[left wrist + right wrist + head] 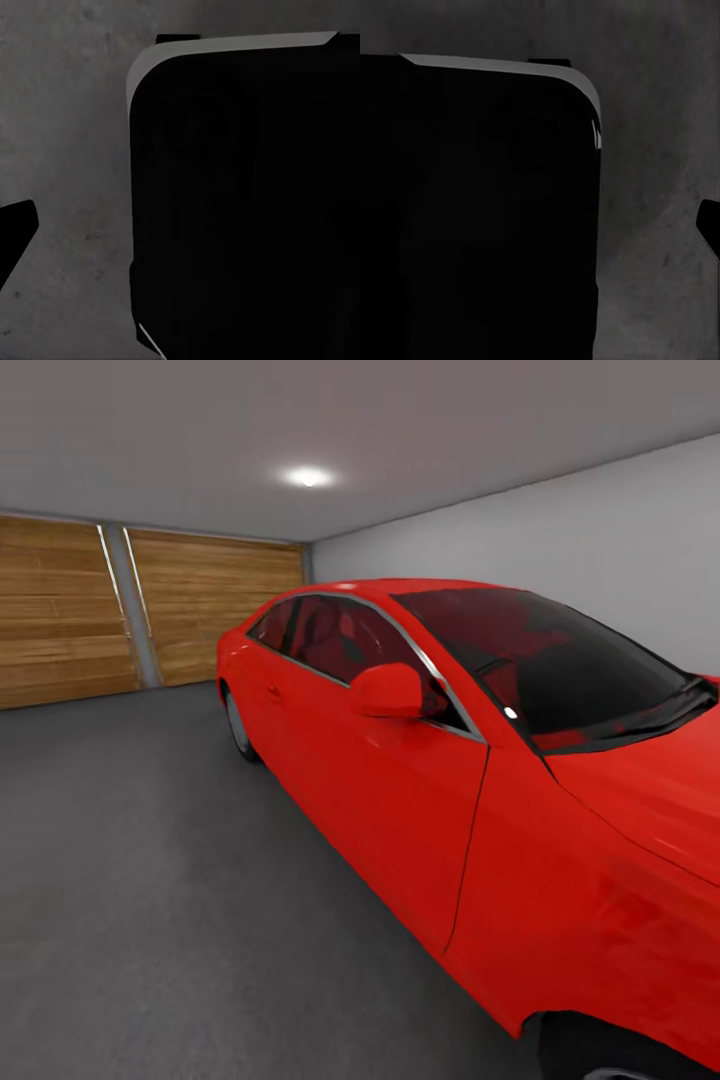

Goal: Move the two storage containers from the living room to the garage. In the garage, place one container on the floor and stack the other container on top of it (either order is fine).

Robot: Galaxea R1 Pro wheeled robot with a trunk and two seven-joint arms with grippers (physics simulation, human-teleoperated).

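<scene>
While the head cam takes in the garage, w/ red car (480, 790) at right, wooden doors (140, 610) far left and bare grey floor (130, 880) near left, no bins visible. Jaw state: can't tell. Prob. transit step; next, locate a container.

We find no legible text, label, brand mark, number or sign at this moment. The red car (480, 790) shows no badge or plate that we can read, and the wooden garage door (150, 610), the pale wall (560, 540) and the grey floor (140, 880) carry no lettering.
</scene>
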